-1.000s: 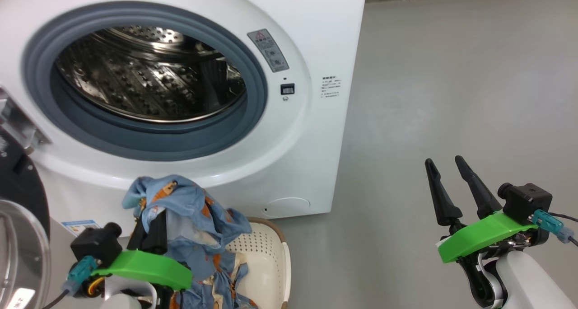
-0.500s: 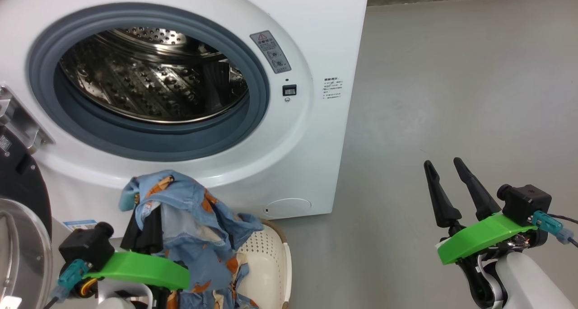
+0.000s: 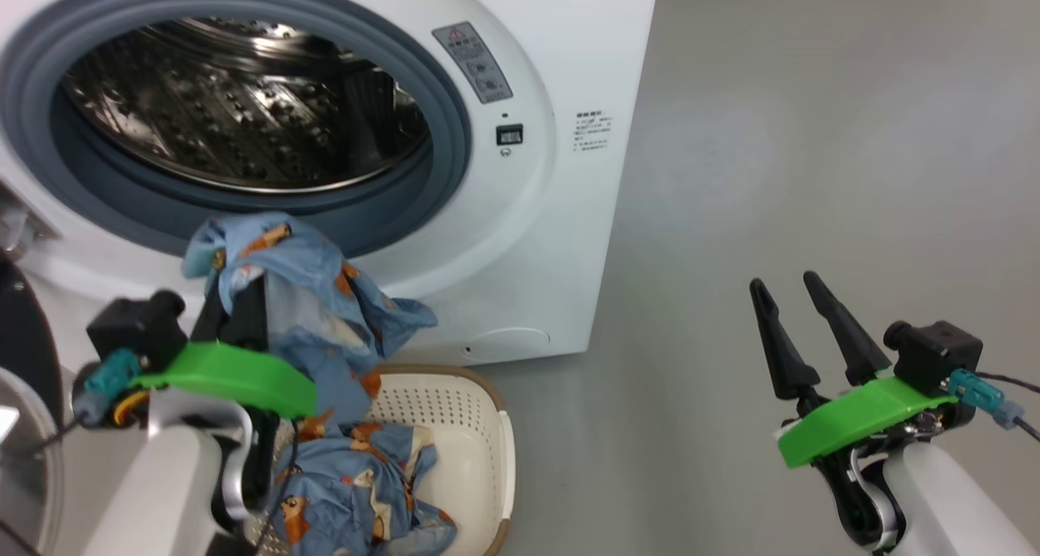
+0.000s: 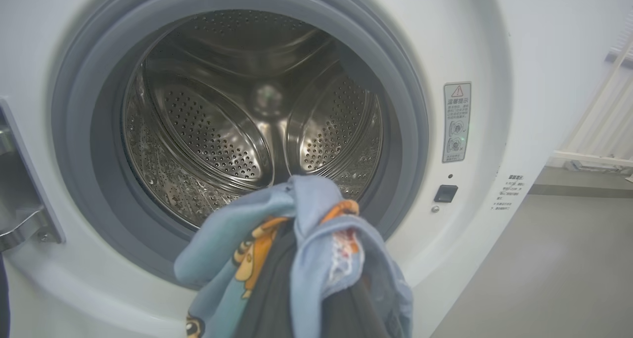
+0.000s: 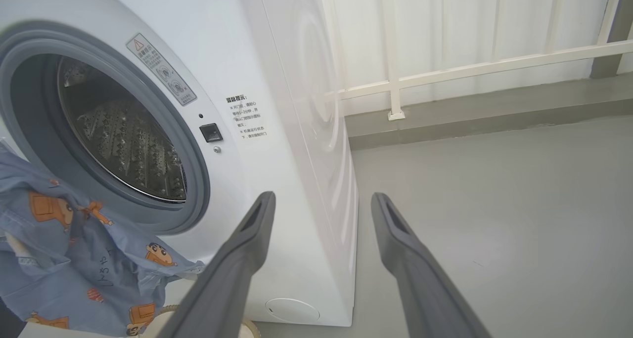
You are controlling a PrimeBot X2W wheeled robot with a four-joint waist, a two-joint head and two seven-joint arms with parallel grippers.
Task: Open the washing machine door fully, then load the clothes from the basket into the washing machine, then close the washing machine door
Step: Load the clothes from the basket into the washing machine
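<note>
The washing machine door (image 3: 23, 328) hangs open left of the washing machine (image 3: 536, 239). The left gripper (image 3: 244, 308), clamped on the clothes (image 3: 313, 292), holds them before the machine's gasket (image 3: 451, 166), above the basket (image 3: 479, 426). Right of the machine, the right gripper (image 3: 786, 289) gapes wide, empty.

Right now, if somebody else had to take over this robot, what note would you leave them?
Left gripper: shut on a bear-print garment, held up before the washing machine opening.
Right gripper: open, empty, off to the right above the floor.
Washing machine door: swung open at the left; the drum looks empty.
More bear-print clothes lie in the basket at the machine's foot.
Done: door open, one garment picked up. Left: drop it in the drum, load the rest, close the door.
</note>
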